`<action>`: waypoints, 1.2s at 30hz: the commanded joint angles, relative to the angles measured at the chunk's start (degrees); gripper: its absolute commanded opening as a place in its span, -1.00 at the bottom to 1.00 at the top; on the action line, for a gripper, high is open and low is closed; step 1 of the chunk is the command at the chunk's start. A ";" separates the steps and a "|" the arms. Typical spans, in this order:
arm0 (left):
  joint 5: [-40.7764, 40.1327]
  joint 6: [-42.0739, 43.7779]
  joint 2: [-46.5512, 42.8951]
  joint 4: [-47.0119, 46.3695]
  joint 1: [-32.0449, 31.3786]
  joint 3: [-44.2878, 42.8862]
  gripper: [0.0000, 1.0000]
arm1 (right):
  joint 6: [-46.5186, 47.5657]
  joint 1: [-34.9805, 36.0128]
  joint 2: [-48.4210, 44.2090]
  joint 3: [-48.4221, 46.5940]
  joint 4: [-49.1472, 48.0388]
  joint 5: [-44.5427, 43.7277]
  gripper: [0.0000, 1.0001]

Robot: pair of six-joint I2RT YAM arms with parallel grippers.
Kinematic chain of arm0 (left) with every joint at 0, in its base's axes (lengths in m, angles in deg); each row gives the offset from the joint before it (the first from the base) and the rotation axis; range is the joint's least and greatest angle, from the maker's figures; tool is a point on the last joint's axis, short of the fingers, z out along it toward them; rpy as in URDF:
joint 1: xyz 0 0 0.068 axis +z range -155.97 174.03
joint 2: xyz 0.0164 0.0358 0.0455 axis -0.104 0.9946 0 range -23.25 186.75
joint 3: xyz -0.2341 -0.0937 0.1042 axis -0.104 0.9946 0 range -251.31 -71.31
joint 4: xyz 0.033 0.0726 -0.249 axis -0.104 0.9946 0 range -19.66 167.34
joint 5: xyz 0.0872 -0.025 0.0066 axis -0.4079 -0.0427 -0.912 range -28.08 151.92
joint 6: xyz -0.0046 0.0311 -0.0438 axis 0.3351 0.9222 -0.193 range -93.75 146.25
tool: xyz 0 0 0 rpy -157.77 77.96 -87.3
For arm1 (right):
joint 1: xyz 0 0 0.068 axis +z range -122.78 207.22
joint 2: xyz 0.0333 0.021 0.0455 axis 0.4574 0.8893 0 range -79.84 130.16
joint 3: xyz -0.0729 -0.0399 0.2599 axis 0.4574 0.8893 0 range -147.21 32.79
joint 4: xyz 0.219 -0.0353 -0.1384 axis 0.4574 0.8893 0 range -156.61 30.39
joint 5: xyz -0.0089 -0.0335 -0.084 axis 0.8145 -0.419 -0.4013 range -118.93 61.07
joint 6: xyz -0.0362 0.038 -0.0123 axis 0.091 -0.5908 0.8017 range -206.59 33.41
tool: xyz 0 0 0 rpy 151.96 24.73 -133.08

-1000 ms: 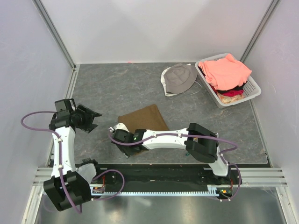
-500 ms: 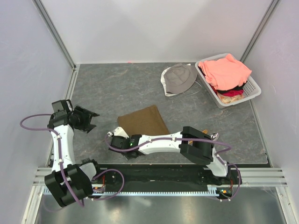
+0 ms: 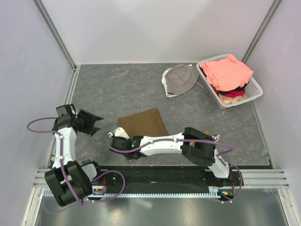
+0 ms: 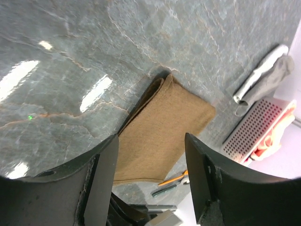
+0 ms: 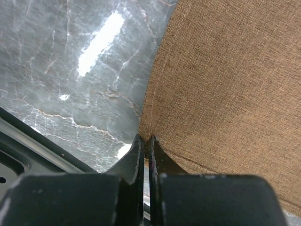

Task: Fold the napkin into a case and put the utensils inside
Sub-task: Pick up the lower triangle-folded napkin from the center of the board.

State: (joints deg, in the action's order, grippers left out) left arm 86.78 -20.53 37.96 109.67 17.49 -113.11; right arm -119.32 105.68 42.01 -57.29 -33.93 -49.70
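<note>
From above: working the folding step, pinching the near-left corner of the napkin [image 3: 143,123] mid-tabletop [image 3: 122,89] with the right tool [image 3: 114,140]; hanging the left tool [image 3: 94,123] spread wide, empty. Noting salmon clothes [image 3: 228,70] heaped in the white basket [image 3: 256,89].

Left wrist: spotting the utensils [image 4: 171,181] just beside the cloth, outside.

Right wrist: clamping on that corner; next, probably lifting and carrying it across.

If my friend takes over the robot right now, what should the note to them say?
Left gripper: fingers open, holding nothing, off to the left of the napkin.
Right gripper: fingers shut on the napkin's near left corner, it seems.
Napkin: flat on the table, folded over in layers.
Orange fork and green utensil: on the table beside the napkin, not inside it.
Done: a first fold.
Left: finish the case, then put both utensils inside.
</note>
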 commanded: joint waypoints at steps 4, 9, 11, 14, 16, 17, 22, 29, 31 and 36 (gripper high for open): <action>10.55 2.58 0.93 -9.79 -1.14 6.03 0.33 | -0.75 -5.50 -9.86 5.35 -5.61 7.67 -1.00; 11.35 -0.32 1.80 -14.62 -5.96 8.48 0.38 | -1.81 -8.58 -15.66 10.18 -9.39 14.86 -1.00; 10.91 -1.63 2.33 -16.74 -8.68 8.84 0.38 | -2.69 -10.33 -16.89 11.59 -11.41 17.07 -1.00; 10.03 -3.92 3.39 -19.90 -11.50 9.45 0.39 | -3.04 -11.83 -18.48 13.53 -12.47 19.19 -1.00; 9.85 -5.24 4.44 -22.01 -13.00 10.07 0.39 | -3.74 -12.97 -19.71 14.84 -13.52 20.59 -1.00; 9.59 -5.86 4.97 -22.89 -14.31 9.99 0.39 | -3.83 -13.32 -20.23 15.37 -13.87 20.69 -1.00; 5.64 -6.21 7.96 -23.25 -17.48 8.58 0.39 | -4.27 -15.26 -22.87 18.01 -15.20 22.62 -1.00; 2.21 -6.39 11.21 -23.69 -19.51 7.96 0.39 | -4.45 -16.14 -22.97 19.51 -16.60 24.38 -1.00; 1.59 -6.48 11.82 -23.77 -20.21 7.88 0.39 | -4.80 -16.23 -23.05 20.03 -17.30 24.56 -1.00; 0.27 -7.53 13.67 -24.65 -22.06 7.96 0.39 | -5.41 -16.93 -24.10 21.09 -18.36 25.08 -1.00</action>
State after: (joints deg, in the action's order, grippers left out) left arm 89.23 -25.69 50.20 87.57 -3.32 -103.71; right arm -123.58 89.44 20.87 -36.96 -49.53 -25.81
